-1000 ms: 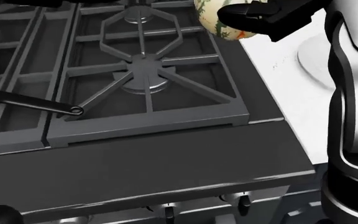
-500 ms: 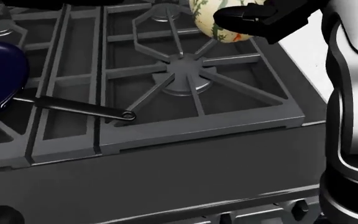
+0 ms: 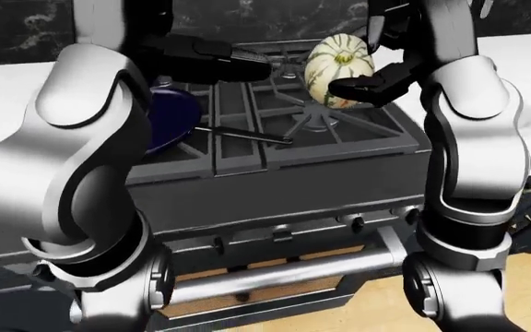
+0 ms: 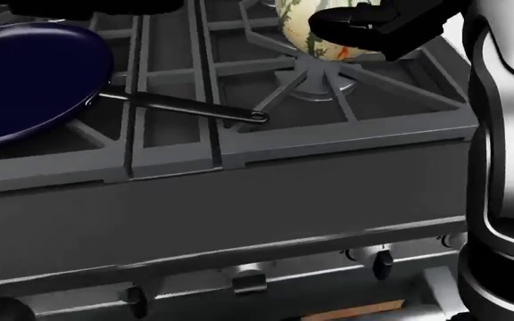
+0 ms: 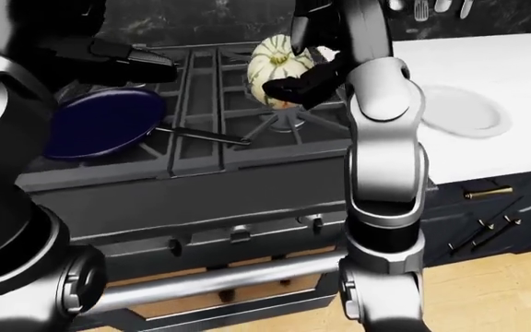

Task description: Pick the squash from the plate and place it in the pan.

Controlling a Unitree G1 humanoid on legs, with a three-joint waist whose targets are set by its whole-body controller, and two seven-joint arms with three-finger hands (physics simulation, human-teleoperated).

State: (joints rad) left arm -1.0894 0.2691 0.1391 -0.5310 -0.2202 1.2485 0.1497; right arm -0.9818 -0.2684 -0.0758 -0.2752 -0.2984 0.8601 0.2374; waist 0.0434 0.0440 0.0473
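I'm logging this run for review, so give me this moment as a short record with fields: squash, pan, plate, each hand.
squash: cream with green stripes, held above the stove's right burner grate
pan: dark blue, on the stove's left side, handle pointing right, nothing in it
plate: white, on the counter right of the stove, nothing on it
right hand: closed round the squash
left hand: dark, above the stove, holds nothing

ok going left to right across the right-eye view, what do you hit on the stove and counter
blue pan → pan handle → squash held in the right hand → white plate on the counter
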